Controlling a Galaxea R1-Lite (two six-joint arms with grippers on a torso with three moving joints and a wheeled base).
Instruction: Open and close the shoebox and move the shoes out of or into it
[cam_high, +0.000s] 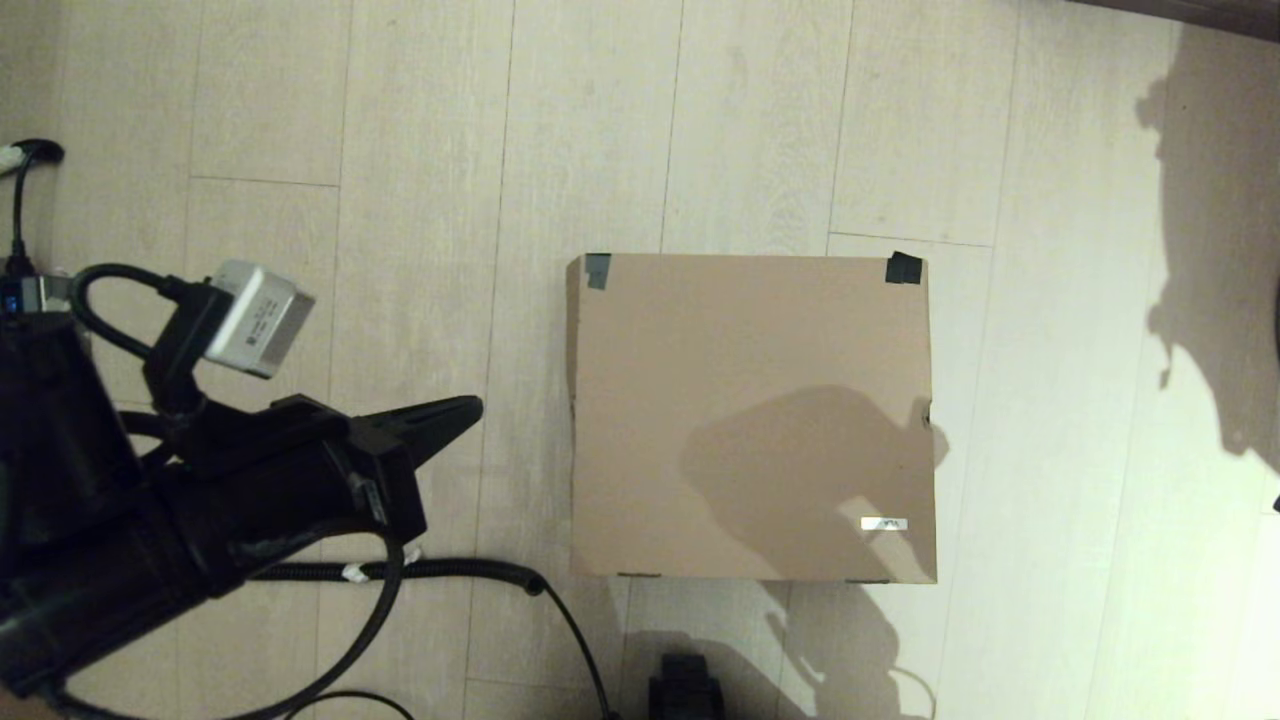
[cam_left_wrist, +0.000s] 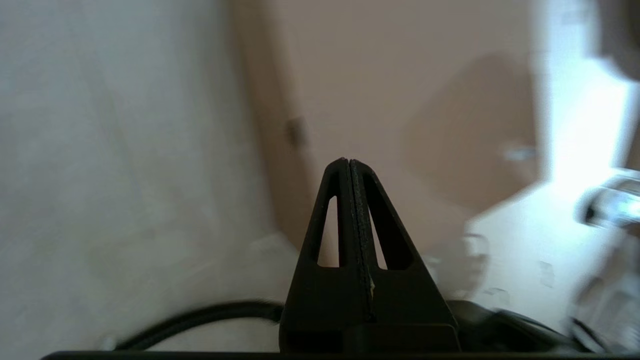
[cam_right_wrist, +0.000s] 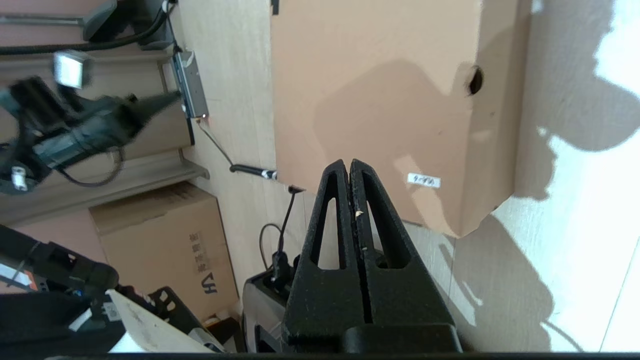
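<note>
Plainly, the left gripper (cam_high: 470, 408) has its fingers pressed together with nothing between them; it hangs over the floor (cam_high: 420, 200) to the left of the shoebox (cam_high: 750, 420), tips pointing toward the box's left side but apart from it. In the left wrist view the two black fingers (cam_left_wrist: 336, 200) meet in a tight seam, with the box's brown top beyond them, though that view is smeared and little else can be read there. A black cable (cam_high: 450, 570) runs along the floor beneath the left arm, toward the box's near left corner.

The right gripper (cam_right_wrist: 349, 167) is also closed and empty. It does not show in the head view; its wrist view looks past the tips at the box's lid and one side wall, which has a small round hole (cam_right_wrist: 475, 81).

The box sits on the floor, lid down flat. Black tape (cam_high: 903, 268) marks its two far corners, and a small white label (cam_high: 884, 524) lies near the lid's near right corner. Shoes are not visible in any view.

Off to the side, the right wrist view shows a second carton (cam_right_wrist: 165, 250)
</note>
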